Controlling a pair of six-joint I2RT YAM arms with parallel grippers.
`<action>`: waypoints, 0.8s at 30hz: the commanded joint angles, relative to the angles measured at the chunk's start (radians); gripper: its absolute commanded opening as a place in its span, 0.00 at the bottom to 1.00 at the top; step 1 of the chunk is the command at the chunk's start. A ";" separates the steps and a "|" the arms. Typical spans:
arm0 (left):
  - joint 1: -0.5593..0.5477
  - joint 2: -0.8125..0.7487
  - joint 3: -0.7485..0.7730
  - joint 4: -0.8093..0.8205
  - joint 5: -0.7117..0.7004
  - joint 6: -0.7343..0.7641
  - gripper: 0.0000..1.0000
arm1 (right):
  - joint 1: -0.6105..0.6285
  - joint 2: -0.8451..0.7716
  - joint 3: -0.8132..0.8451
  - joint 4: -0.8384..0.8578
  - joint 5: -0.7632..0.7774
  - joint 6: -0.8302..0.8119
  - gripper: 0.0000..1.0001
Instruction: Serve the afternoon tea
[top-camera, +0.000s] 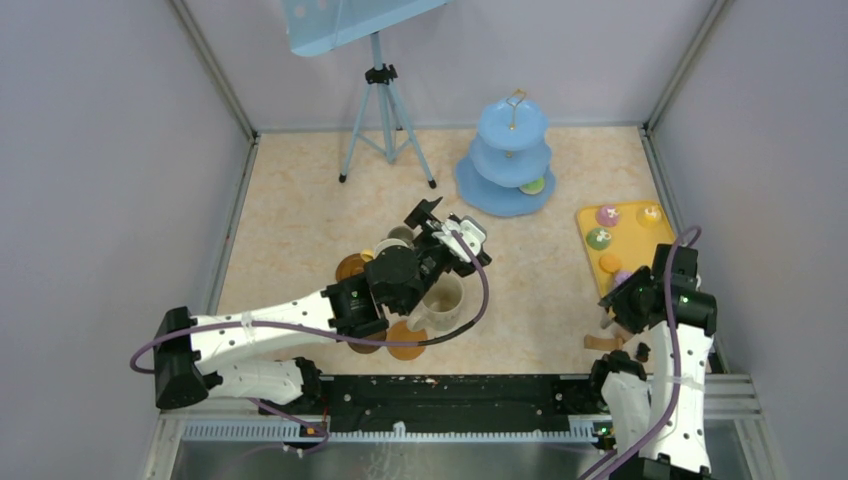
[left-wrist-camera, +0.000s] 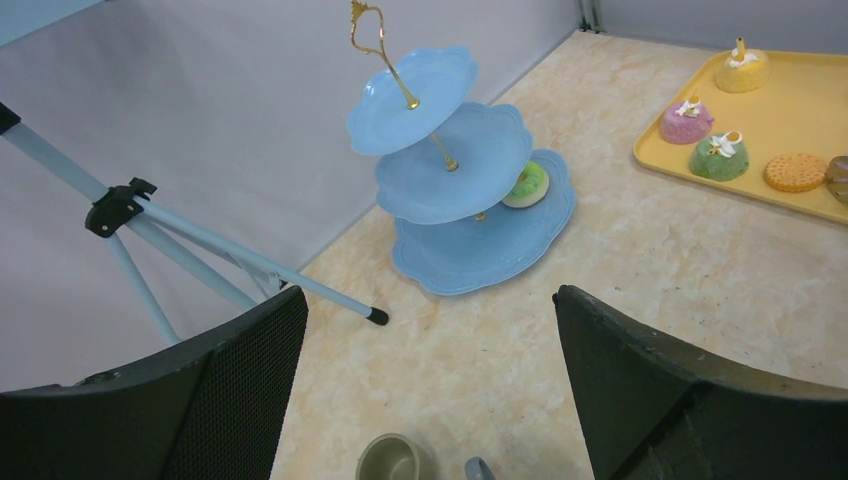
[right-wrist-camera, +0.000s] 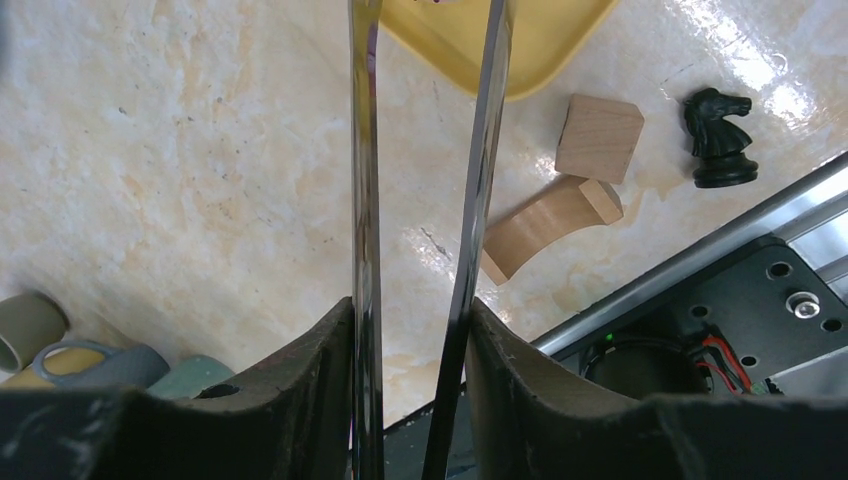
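Note:
The light-blue three-tier cake stand (top-camera: 512, 160) stands at the back and also shows in the left wrist view (left-wrist-camera: 450, 180). A green toy cake (left-wrist-camera: 527, 185) lies on its bottom tier. Several toy cakes (top-camera: 607, 215) sit on the flat yellow tray (top-camera: 640, 262). My left gripper (top-camera: 442, 226) is open and empty, above the table in front of the stand. The large cream mug (top-camera: 441, 300) stands below that arm, beside brown coasters (top-camera: 405, 341). A small grey mug (left-wrist-camera: 395, 460) is under the left gripper (left-wrist-camera: 430, 335). My right gripper (right-wrist-camera: 410, 320) is shut on metal tongs (right-wrist-camera: 365, 180).
A tripod (top-camera: 383, 110) stands at the back left; one foot (left-wrist-camera: 377, 316) is near the stand. Wooden blocks (right-wrist-camera: 598, 135) and a black chess knight (right-wrist-camera: 718, 135) lie by the near right edge. More mugs (right-wrist-camera: 30, 325) show at the right wrist view's lower left.

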 joint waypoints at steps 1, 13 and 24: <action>0.001 0.010 0.020 0.022 0.010 -0.015 0.99 | -0.008 -0.028 0.054 -0.016 0.021 -0.027 0.24; 0.006 -0.003 0.035 0.004 0.000 -0.016 0.99 | -0.008 -0.013 0.214 -0.012 -0.064 -0.172 0.15; 0.017 -0.027 0.050 -0.017 0.012 -0.052 0.99 | 0.067 0.119 0.114 0.454 -0.541 -0.072 0.11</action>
